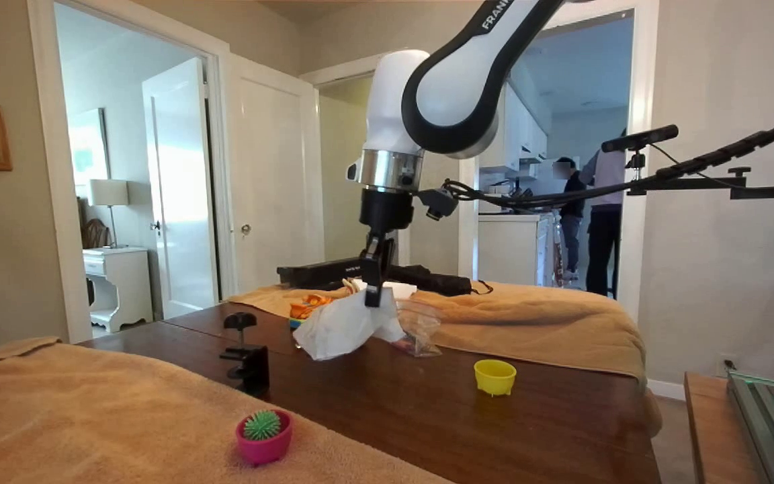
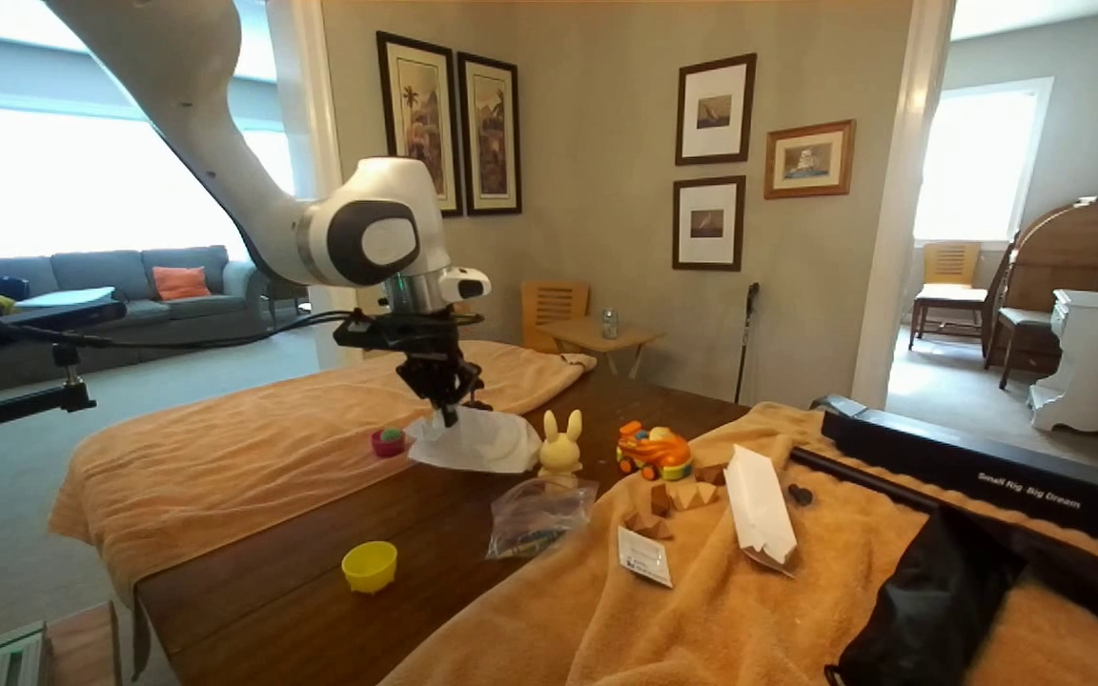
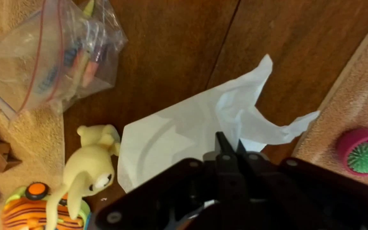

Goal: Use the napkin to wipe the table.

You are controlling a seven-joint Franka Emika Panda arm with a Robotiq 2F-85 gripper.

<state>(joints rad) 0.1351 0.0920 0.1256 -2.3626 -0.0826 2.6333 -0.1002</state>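
The napkin [image 1: 340, 326] is a white crumpled sheet over the dark brown table [image 1: 387, 410]. It also shows in an exterior view [image 2: 487, 445] and in the wrist view [image 3: 171, 137]. My gripper [image 1: 373, 299] points down at the napkin; its fingertips [image 3: 229, 140] are close together with the napkin bunched between them. The sheet spreads out from the fingertips, with two loose ends toward the pink bowl side. The table's bare wood shows in the wrist view [image 3: 171, 38]. Whether the napkin's underside touches the table I cannot tell.
A cream bunny [image 2: 560, 453] stands close beside the napkin. A clear plastic bag [image 2: 539, 514], an orange toy car [image 2: 654, 454] and a yellow bowl [image 1: 494, 378] are nearby. A black clamp [image 1: 249, 366] is at the edge. A pink bowl [image 1: 264, 444] sits on tan cloth [image 1: 91, 417].
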